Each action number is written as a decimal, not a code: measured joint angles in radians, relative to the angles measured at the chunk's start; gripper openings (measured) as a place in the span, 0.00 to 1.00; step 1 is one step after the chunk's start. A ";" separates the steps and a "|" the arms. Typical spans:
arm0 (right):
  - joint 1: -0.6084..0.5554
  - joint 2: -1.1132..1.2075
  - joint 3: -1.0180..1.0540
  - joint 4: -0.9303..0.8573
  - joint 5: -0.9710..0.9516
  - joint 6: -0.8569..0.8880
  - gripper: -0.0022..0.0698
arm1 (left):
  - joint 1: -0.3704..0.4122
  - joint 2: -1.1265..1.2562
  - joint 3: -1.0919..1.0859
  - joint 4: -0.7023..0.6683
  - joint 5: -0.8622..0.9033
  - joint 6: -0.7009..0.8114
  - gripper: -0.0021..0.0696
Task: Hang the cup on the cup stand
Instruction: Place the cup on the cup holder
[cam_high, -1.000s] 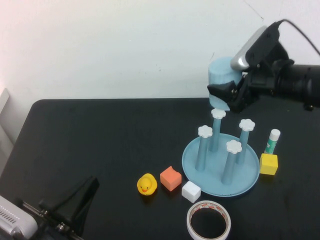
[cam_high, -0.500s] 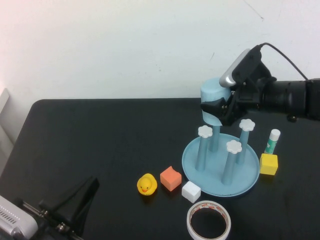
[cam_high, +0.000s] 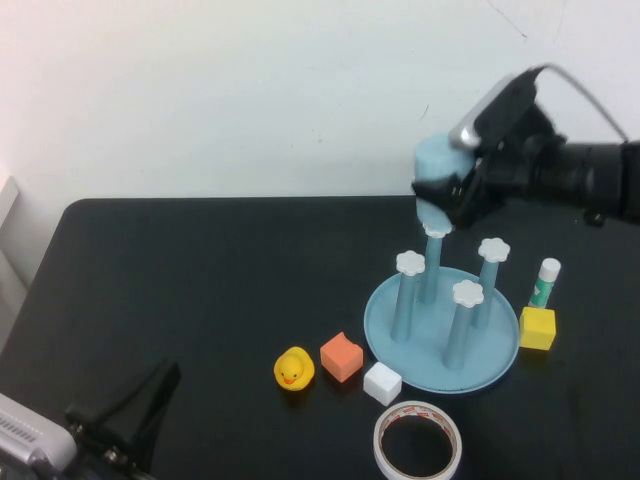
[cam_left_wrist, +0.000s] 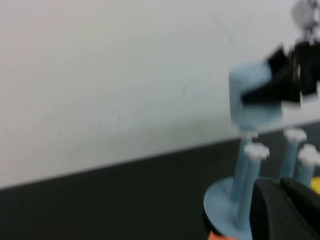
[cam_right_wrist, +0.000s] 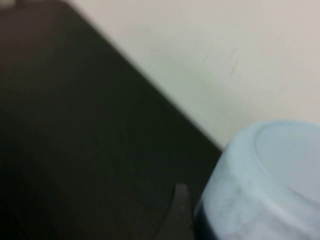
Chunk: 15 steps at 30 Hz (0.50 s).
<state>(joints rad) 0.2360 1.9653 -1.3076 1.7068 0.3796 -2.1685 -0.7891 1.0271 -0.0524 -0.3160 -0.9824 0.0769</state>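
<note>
The right gripper (cam_high: 447, 195) is holding the cup (cam_high: 434, 168) upside down above the rear post of the cup stand (cam_high: 480, 364), its fingers spread wide and clamped on the cup's sides. Compared with half a second ago, the cup is sitting higher and slightly further toward the table's right edge; the rear post's white cap is showing again just beneath the cup's rim, whereas before the cup was covering it. The stand is resting toward the tabletop's right side, unmoved. The left gripper (cam_high: 120, 425) is resting at the front left corner, fingers together, lying a little lower and nearer that corner than before.
</note>
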 joint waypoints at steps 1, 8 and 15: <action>-0.002 -0.017 0.000 0.000 0.000 0.019 0.90 | 0.000 -0.014 0.000 -0.002 0.029 0.004 0.03; -0.004 -0.038 -0.001 0.002 0.004 0.055 0.87 | 0.000 -0.076 0.000 -0.018 0.159 0.019 0.03; -0.004 0.042 -0.001 0.002 0.033 0.061 0.87 | 0.000 -0.082 0.000 0.030 0.172 0.021 0.03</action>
<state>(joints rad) 0.2322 2.0076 -1.3084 1.7087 0.4121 -2.1071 -0.7891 0.9447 -0.0524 -0.2856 -0.8106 0.0982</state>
